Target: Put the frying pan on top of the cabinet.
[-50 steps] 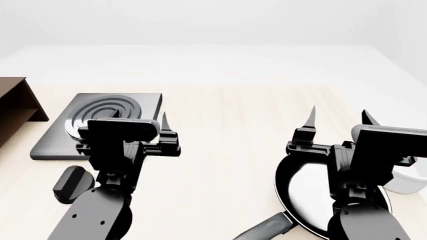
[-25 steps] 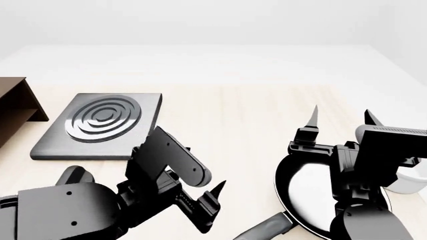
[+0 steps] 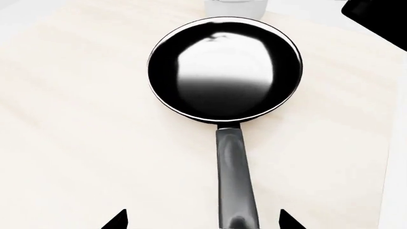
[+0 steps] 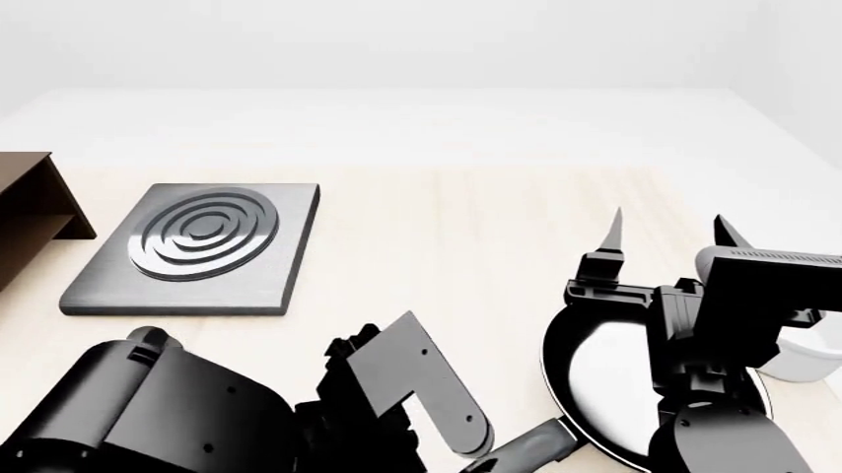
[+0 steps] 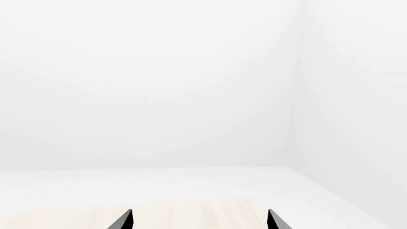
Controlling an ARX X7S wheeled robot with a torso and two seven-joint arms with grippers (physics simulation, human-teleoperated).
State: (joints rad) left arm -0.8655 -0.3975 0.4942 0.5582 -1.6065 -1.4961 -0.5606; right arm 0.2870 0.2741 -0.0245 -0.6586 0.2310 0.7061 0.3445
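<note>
One frying pan, one cabinet, one hotplate, one white cup-like thing, two arms.

Frying pan lies flat on the pale worktop at the robot's near right, handle pointing toward the robot's middle. White cup sits just beyond the pan's rim on the far right, near the worktop's right edge; touching or not, cannot tell. Cabinet is at the far left, cut by the head view's edge, only its dark brown top corner and side showing. Hotplate lies just right of the cabinet, apart from it. Wide bare worktop between hotplate and pan, and beyond both to the far edge.

Left gripper: arm folded low across the near middle, wrist camera looking along the pan handle toward the bowl. Two jaw tips show, spread wide either side of the handle end, holding nothing; contact with the handle cannot be told.

Right gripper: raised above the pan, forearm upright, tips pointing up and away, jaws wide apart and empty. Its wrist camera sees only the wall and the worktop's far edge.
</note>
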